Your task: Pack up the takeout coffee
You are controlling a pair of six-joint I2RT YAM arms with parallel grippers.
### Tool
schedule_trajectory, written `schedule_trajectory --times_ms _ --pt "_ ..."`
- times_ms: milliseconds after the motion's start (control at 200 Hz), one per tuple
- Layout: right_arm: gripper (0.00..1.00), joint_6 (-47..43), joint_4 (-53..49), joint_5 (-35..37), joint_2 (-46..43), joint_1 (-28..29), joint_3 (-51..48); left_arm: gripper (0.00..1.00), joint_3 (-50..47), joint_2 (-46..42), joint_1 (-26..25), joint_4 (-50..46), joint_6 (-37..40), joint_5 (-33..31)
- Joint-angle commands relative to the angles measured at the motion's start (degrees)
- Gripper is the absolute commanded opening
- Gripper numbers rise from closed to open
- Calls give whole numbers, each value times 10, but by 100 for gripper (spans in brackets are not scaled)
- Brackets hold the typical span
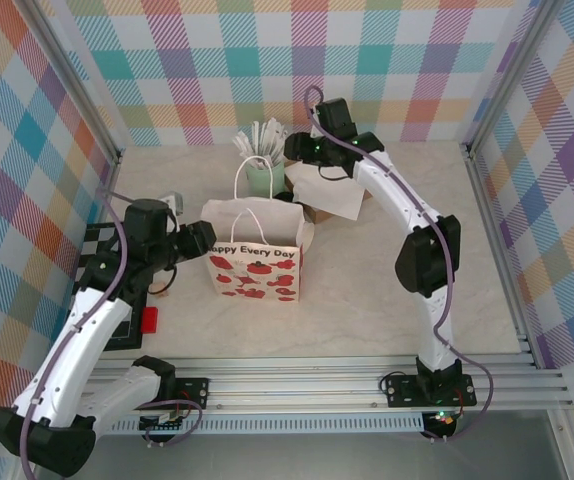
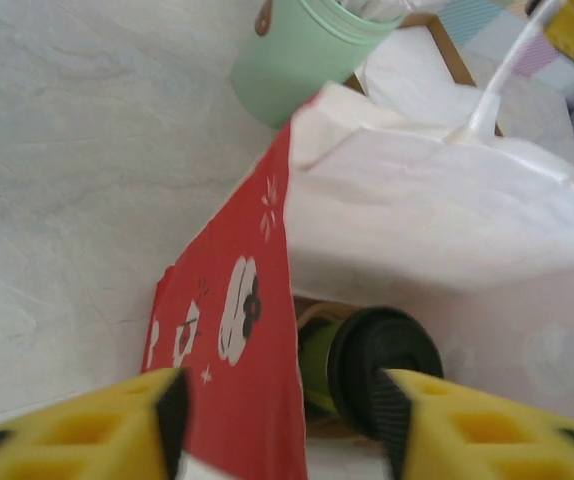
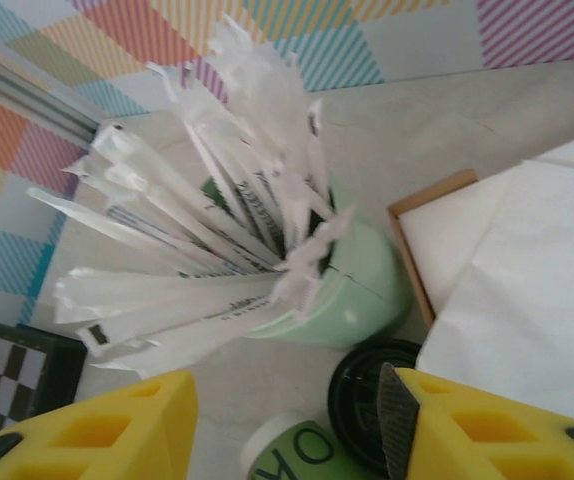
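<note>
The takeout coffee (image 2: 367, 360), a dark green cup with a black lid, stands upright inside the paper bag (image 1: 257, 270). My left gripper (image 1: 197, 243) is at the bag's left edge. In the left wrist view its jaws (image 2: 277, 435) stand open, with the bag's red side panel (image 2: 232, 340) loose between them. My right gripper (image 1: 295, 152) hovers behind the bag, open (image 3: 257, 440), next to the pale green cup of white-wrapped sticks (image 3: 357, 300). Below it lie a black round lid (image 3: 362, 395) and a green lettered cup (image 3: 312, 455).
A wooden tray of white napkins (image 1: 335, 190) sits right of the pale green cup (image 1: 260, 175). A black mat (image 1: 102, 255) and a small red block (image 1: 150, 319) lie by the left arm. Walls close in the back and both sides.
</note>
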Motion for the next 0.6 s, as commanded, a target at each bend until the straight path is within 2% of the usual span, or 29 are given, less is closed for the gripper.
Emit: schedule_trajectory --times_ms 0,80,270,500,595 --pt "52 -3 20 -55 4 3 39 69 29 -40 8 -34 56 29" --pt "50 -47 13 -61 4 10 44 77 41 -48 22 -35 65 23" --pt "49 -182 -28 -68 27 26 82 100 65 -21 36 -6 21 -59" --pt "48 -274 -114 -101 118 26 223 100 81 14 45 4 -22 -98" --pt "49 -289 -131 -107 138 25 249 100 75 15 45 13 -31 -105"
